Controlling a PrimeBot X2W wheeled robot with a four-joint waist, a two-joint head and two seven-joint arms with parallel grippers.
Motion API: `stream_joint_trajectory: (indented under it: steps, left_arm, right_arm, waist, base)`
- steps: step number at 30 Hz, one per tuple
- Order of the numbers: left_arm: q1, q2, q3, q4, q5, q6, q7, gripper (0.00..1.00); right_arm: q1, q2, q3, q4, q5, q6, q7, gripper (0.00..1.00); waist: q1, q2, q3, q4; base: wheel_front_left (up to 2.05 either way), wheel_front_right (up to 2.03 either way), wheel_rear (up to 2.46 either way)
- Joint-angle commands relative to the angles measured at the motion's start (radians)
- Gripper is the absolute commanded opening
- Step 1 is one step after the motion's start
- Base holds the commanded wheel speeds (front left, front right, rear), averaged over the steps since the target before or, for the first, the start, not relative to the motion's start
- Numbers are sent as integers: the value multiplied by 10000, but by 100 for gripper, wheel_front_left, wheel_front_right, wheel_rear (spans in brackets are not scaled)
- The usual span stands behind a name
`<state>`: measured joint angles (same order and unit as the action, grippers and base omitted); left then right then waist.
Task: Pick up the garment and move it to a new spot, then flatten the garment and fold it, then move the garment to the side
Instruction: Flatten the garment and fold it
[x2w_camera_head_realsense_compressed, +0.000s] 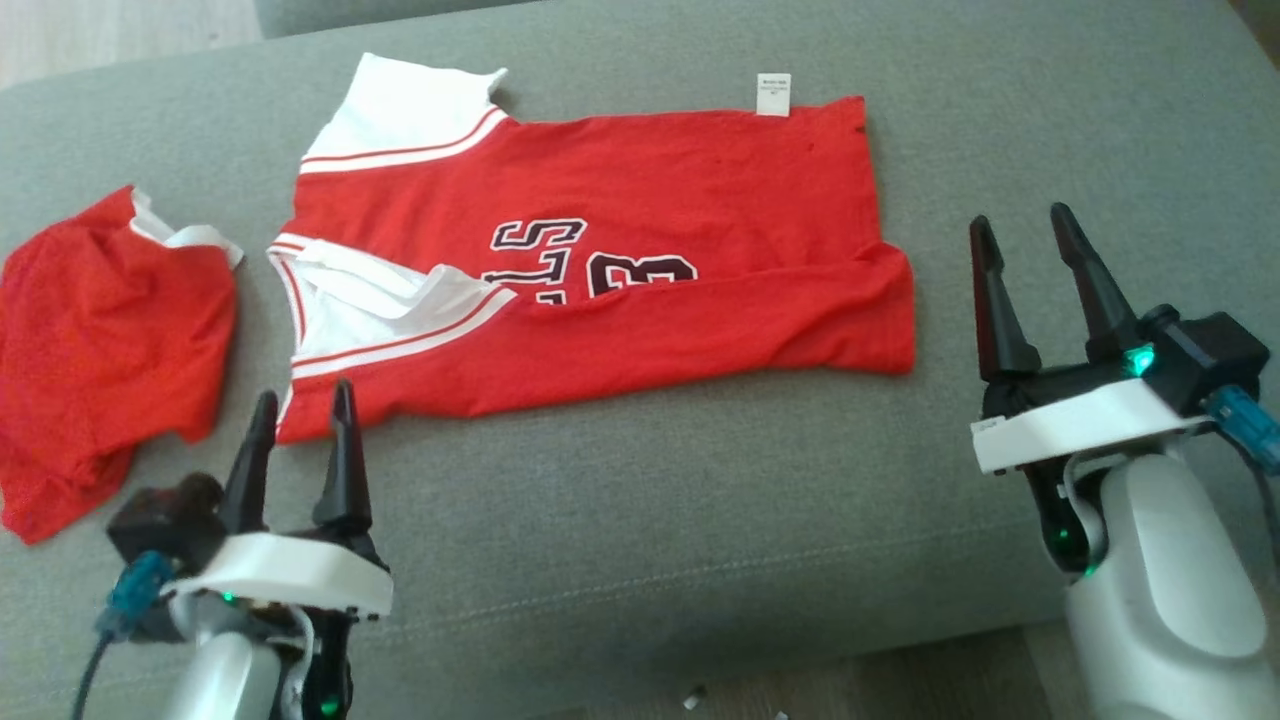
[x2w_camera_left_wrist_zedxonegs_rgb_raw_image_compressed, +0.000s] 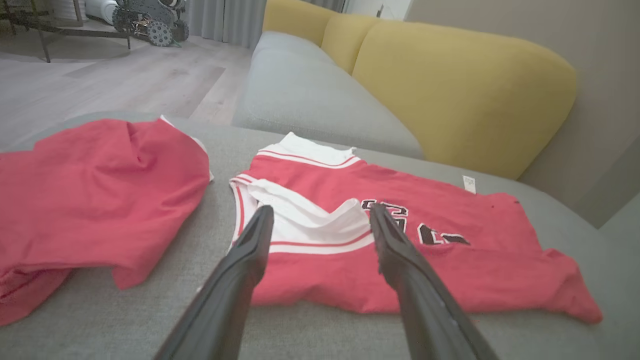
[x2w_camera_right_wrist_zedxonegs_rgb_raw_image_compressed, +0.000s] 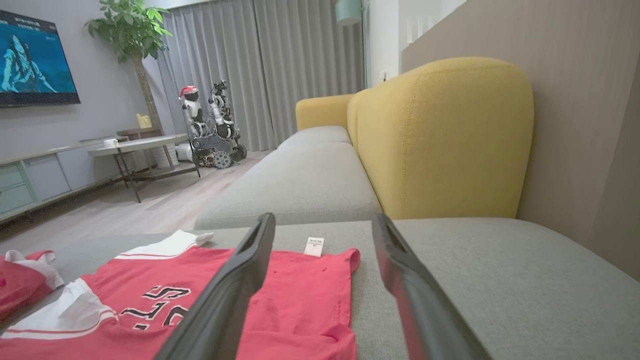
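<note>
While the 2 arms hover low at the near edge of the grey seat cushion (x2w_camera_head_realsense_compressed: 640, 520), the red jersey (x2w_camera_head_realsense_compressed: 620, 180) lies spread across the middle of it, sleeves toward the robot's left and hem toward its right, with nothing gripping it. The left gripper (x2w_camera_head_realsense_compressed: 304, 395) stands spread wide and empty, its tips just beside the jersey's near left corner; whether they touch the cloth I cannot tell. The right gripper (x2w_camera_head_realsense_compressed: 1020, 218) is likewise released, over bare cushion a little off the hem. The jersey's near long edge is folded up over the front, so the black lettering (x2w_camera_head_realsense_compressed: 560, 265) is cut through and only its upper part shows. A white sleeve (x2w_camera_head_realsense_compressed: 400, 300) lies creased over the chest. A small white label (x2w_camera_head_realsense_compressed: 773, 93) sticks out from the far edge, its print too small to read. A second red garment (x2w_camera_head_realsense_compressed: 100, 340) sits crumpled to the left, apart from the jersey, running off the head view's left side.
</note>
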<state>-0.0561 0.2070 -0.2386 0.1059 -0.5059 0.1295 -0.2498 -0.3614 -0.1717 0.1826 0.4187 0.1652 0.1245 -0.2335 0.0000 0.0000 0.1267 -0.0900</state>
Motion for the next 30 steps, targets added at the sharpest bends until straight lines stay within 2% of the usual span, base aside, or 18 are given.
stream_joint_trajectory:
  steps: [1, 5, 16, 21, 30]
  left_arm:
    - [-410, 43, 451, -72, 192, -74, -119, 100]
    - [-719, 101, 421, 915, 558, -19, -119, 100]
    - [-2012, 426, 659, 3294, 787, 685, 554, 100]
    - [-2494, 594, 481, 4251, 870, 673, 1061, 100]
    - [-2996, 590, 178, 5149, 893, 539, 1557, 100]
  right_arm:
    - [-54, 176, 119, -521, -150, 62, 53, 100]
    - [87, 408, 103, -982, -339, 62, 252, 100]
    - [158, 658, 417, -1503, -411, 62, 500, 100]
    - [74, 705, 397, -1621, -407, 62, 465, 100]
    - [106, 726, 535, -1667, -450, 62, 494, 100]
  waist:
    - [0, 0, 70, -82]
    - [0, 0, 204, -274]
    - [0, 0, 665, -634]
    - [0, 0, 778, -716]
    - [0, 0, 861, -737]
  base:
    - [0, 0, 0]
    - [0, 0, 0]
    - [0, 0, 0]
    - [0, 0, 0]
    - [0, 0, 0]
